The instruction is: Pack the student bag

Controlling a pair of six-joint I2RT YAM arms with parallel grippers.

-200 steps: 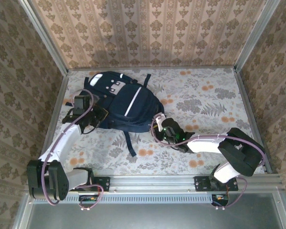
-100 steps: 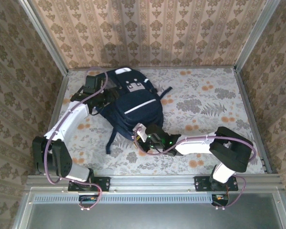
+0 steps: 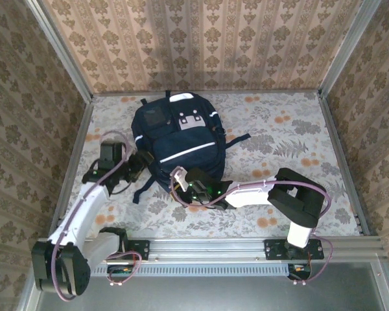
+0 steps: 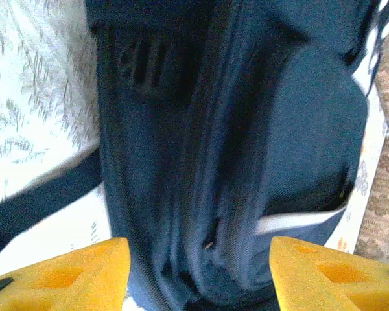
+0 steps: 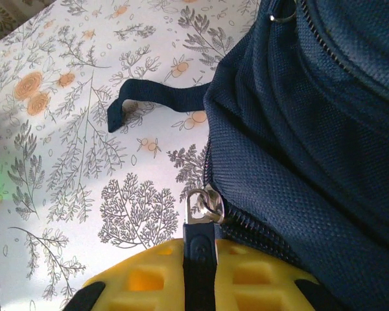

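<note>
1. From the top camera, we see the bag [image 3: 178, 139] lying flat on the bench [image 3: 292, 129], left of centre, with one end close to the far edge. Its long axis runs from the far edge toward the near edge. The right end effector [image 3: 181, 186] is at the bag's near end. That arm is stretched low across the bench from the near right corner and folded sharply at the elbow. The left end effector [image 3: 135, 167] sits just beside the bag's left flank, its arm reaching up from the near left corner.

2. In the left wrist view, the two yellow fingers [image 4: 71, 272] stand wide apart with nothing between them. The bag's side wall lies straight ahead, its seams and zip line running away from the camera. A dark strap [image 4: 39, 201] trails off left over the bench.

3. In the right wrist view, the end effector is clamped on the black zip pull [image 5: 200, 249], and the metal slider [image 5: 204, 206] is just beyond the fingertips. The zip track runs off to the right along the bag's edge. We judge the coming move turns on this. The right arm already has the zip, so it should pull along that track while the left end effector steadies the flank.
</note>
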